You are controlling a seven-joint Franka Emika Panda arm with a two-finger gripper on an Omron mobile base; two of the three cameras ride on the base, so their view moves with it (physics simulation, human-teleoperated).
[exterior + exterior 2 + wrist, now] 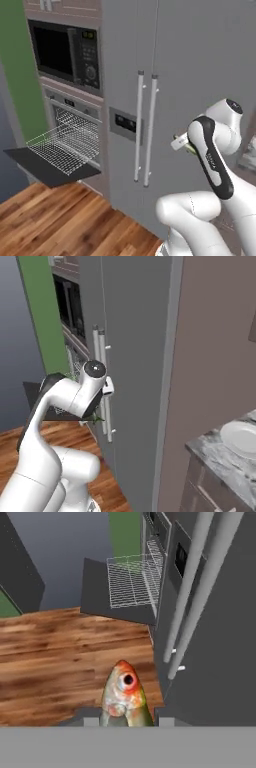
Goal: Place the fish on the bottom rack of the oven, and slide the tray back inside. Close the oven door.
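Note:
The fish (123, 698), orange-headed with a greenish back, is held head-first in my gripper (128, 720), which is shut on it. A sliver of the fish (191, 148) shows beside the hand, in front of the fridge doors. To the left stands the oven (74, 104) with the oven door (50, 169) folded down flat. The bottom rack (61, 148), a silver wire grid, is pulled out over the door and lies bare. In the hand view the rack (132, 579) and door (117, 609) sit well ahead of the gripper, across the wooden floor.
A black microwave (65, 50) sits above the oven. The grey fridge with two tall bar handles (145, 130) stands close to the right of the hand. A marble counter (220, 458) with a white plate (241, 437) is at the far right. Open wooden floor (60, 215) lies before the oven.

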